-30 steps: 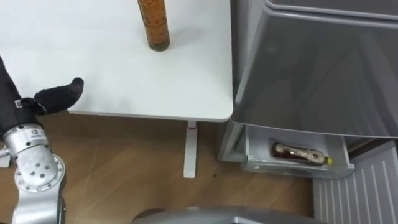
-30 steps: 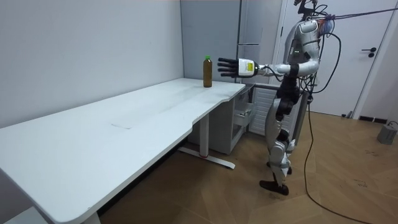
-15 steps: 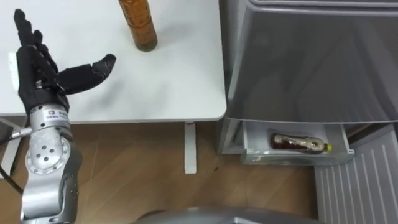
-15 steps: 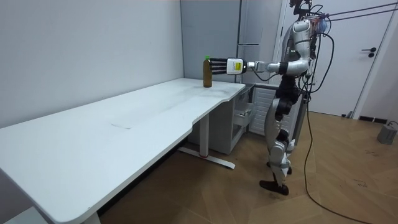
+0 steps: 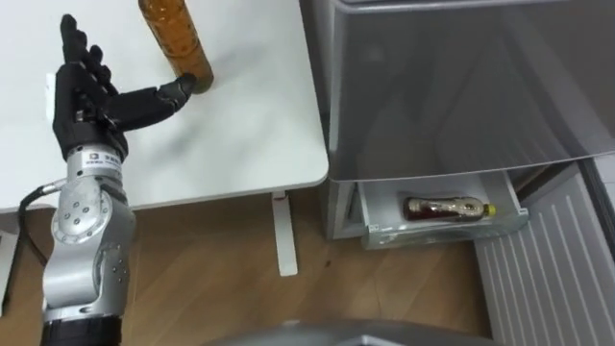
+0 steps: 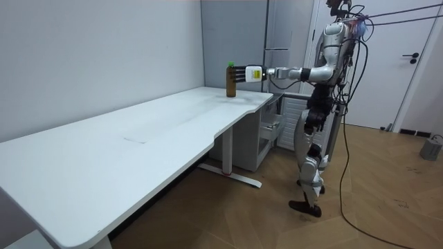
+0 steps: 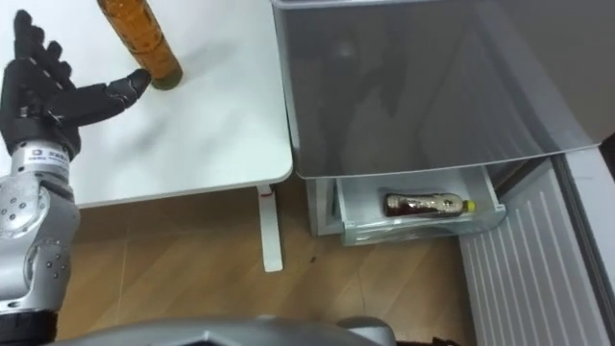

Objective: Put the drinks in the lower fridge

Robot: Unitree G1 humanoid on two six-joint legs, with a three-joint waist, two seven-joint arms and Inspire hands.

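Progress: first bottle (image 5: 445, 207) lies in open lower drawer (image 5: 437, 232) of the fridge (image 5: 461, 86); second bottle (image 5: 176, 38), left of the fridge, beside open-fingered left hand (image 5: 85, 96), ungripped.

- Amber bottle (image 5: 176, 38) stands upright on the white table (image 5: 240, 135).
- Second bottle (image 5: 444, 207), yellow-capped, lies sideways in the fridge (image 5: 461, 86) bottom drawer (image 5: 440, 232), which is open.
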